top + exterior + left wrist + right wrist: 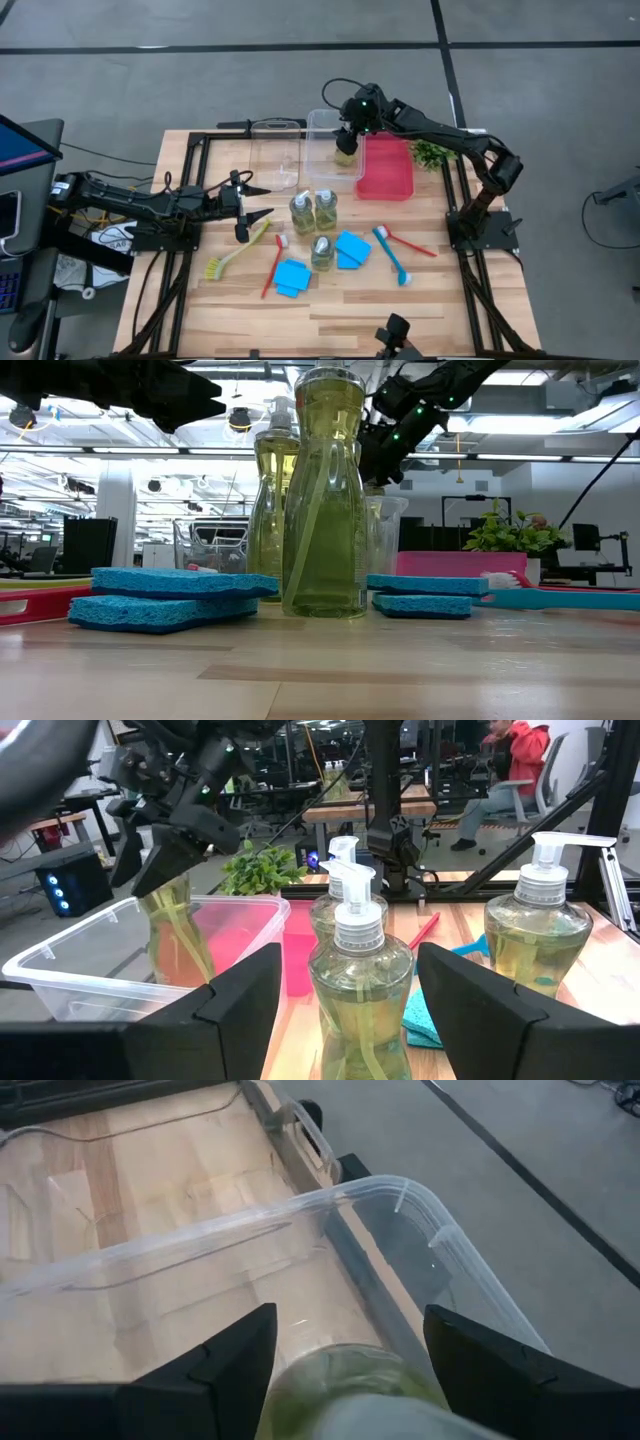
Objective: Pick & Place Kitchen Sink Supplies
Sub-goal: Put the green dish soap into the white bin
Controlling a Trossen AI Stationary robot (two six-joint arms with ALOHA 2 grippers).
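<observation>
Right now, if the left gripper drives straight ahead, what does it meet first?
Most likely the nearest soap bottle, centred between the left gripper's open fingers; a second bottle stands close behind it. Depth is hard to judge.

Both arms matte black, boxy jointed segments, rounded joint housings. Right arm: green LED lit on wrist housing, black cable looping off it toward 11 o'clock, square black base plate. Left arm: thin yellow and black wires along the rear links, small white marks near the wrist. Fingers are flat, dark, wedge-shaped, plain faces, tapering to points.
</observation>
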